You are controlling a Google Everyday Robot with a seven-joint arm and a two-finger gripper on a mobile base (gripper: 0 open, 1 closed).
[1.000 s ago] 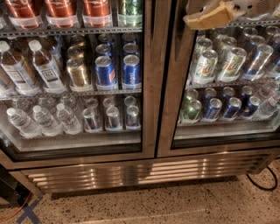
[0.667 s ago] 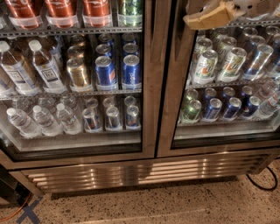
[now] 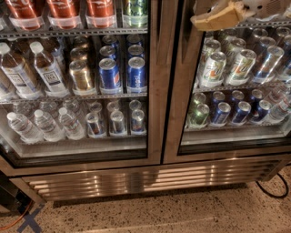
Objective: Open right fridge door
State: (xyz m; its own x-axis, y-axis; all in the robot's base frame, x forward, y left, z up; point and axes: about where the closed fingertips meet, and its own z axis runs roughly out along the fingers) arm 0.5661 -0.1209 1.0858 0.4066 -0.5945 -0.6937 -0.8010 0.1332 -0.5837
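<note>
While the gripper is hovering up top, in front of the right fridge door that's sitting shut, can't tell its grip state; prob. should be catching the door's inner steel edge & pulling outward.

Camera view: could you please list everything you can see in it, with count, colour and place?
right fridge door: one, steel frame around glass, right half, shut
left fridge door: one, steel frame around glass, left half, shut
red bottles: three, red, top shelf behind the left door
water bottles: at least three, clear, bottom shelf on the left
blue cans: two in front, blue, middle shelf behind the left door
gold can: one in front, gold, left of the blue cans
green-and-white cans: two in front, upper shelf behind the right door
vent grille: one, steel, below both doors
black cable: one, black, floor at the right
pincer: one, tan, top right, in front of the right door's glass
</note>
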